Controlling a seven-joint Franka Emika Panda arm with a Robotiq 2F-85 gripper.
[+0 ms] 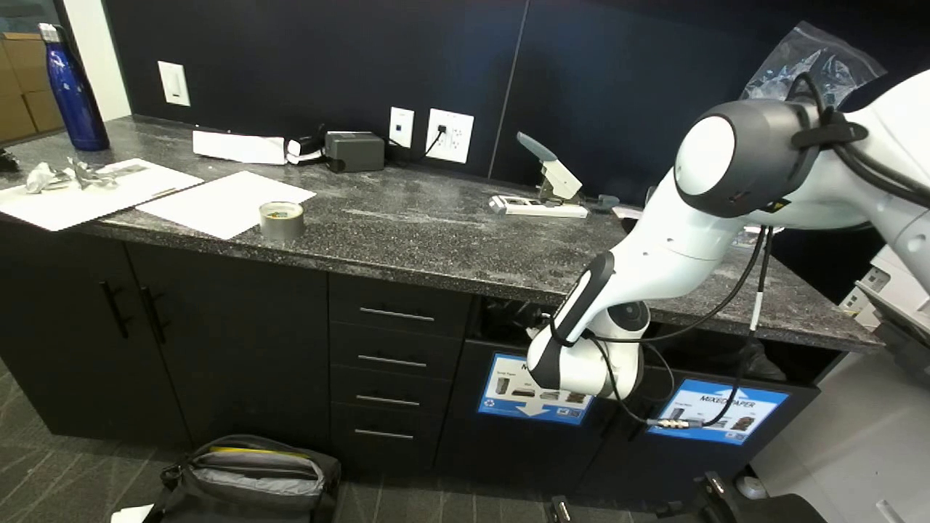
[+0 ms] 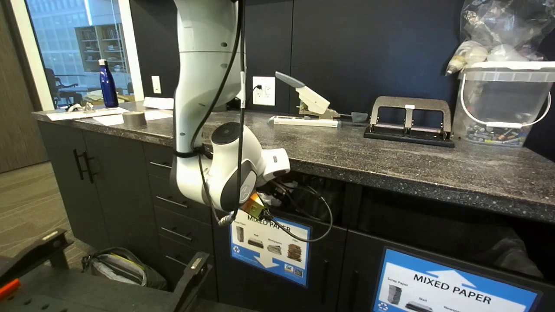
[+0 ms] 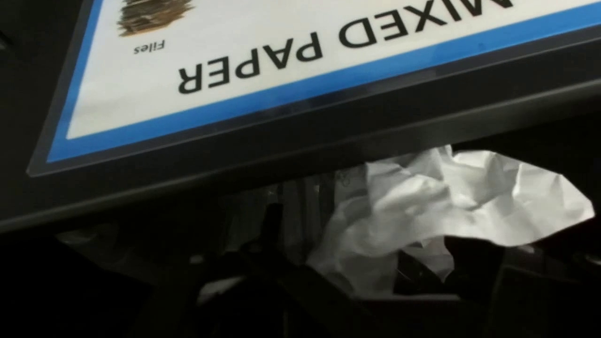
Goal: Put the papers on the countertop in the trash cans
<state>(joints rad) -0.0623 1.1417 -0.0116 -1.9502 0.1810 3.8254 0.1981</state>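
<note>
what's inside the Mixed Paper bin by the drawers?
Wrist view: crumpled white paper at the mouth of the trash can, beside what may be a clear plastic liner. What lies behind the paper is covered; the rest is lost in shadow.

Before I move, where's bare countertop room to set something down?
The countertop is bare between the grey roll and the stapler, and in front of the hole punch. The end by the blue bottle is crowded with flat sheets and paper wads.
</note>
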